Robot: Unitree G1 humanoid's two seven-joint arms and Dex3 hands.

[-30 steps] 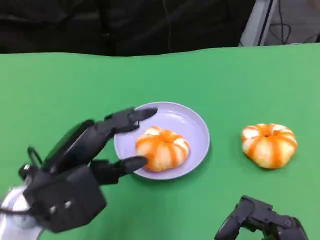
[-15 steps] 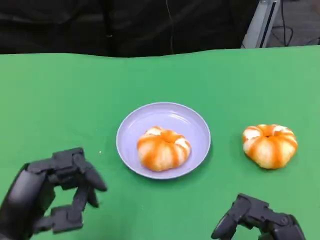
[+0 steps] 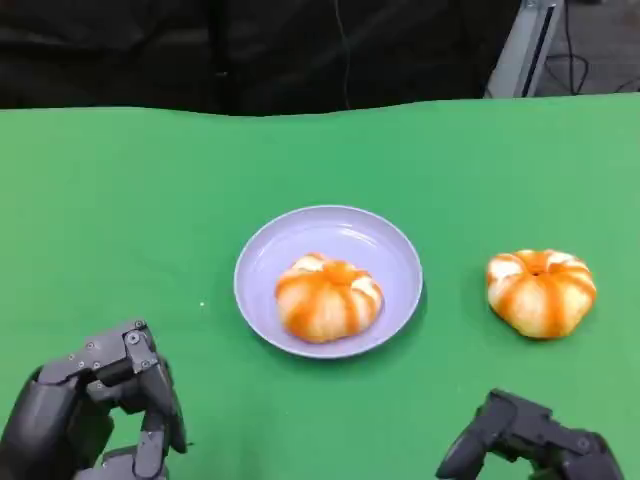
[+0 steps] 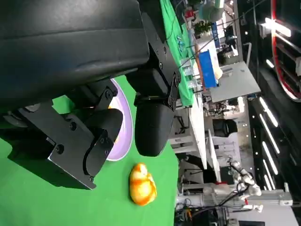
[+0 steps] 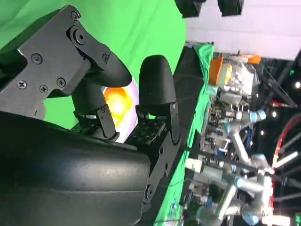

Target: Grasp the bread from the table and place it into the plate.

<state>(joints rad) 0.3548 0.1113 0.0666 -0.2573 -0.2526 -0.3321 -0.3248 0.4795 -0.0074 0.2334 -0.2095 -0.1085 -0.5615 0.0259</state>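
At the lower edge of my head view both hands were cut off: the left hand (image 3: 95, 410) curled in on nothing, while for the right hand (image 3: 525, 438) I could not tell. One bread (image 3: 328, 297) lay in the plate (image 3: 272, 259). A second bread (image 3: 540, 290) sat on the green table (image 3: 120, 200), well apart, nothing between them.

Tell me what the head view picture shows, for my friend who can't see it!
One orange-striped bread sits in a purple plate on a green table, another bread lies beside it, and both black hands, left and right, hold nothing.
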